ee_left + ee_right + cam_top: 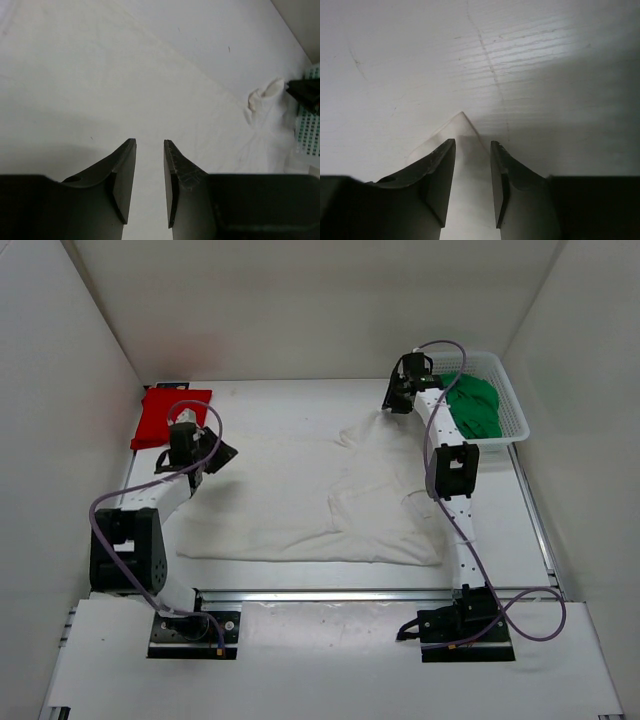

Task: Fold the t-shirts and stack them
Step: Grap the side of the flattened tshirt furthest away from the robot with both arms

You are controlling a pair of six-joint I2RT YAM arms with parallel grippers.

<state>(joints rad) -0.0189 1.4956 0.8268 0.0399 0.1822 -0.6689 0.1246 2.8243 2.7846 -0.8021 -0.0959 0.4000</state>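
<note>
White walls close in a white table (280,410), and the white t-shirt (340,505) lies spread across its middle, rumpled along the right side. At the far left the red t-shirt (165,415) sits folded flat, while the green t-shirt (475,405) is heaped in the mesh basket (518,425) at the far right.

Our right end effector (472,142) is low over the white shirt's far right corner (462,125), just beside the basket. Its jaws are parted, and the pointed tip of cloth lies between and just past them, not clamped as far as we can see. Our left end effector (150,142) hovers near the white shirt's left edge, with a narrow gap between its jaws and nothing in them.

We judge the step in hand to be smoothing and folding the white shirt. To do it well, we should bring the left arm to the matching far corner and pinch both corners firmly. Then we lift just enough to clear the table and carry both sides over evenly, so the fold lands square and free of creases
</note>
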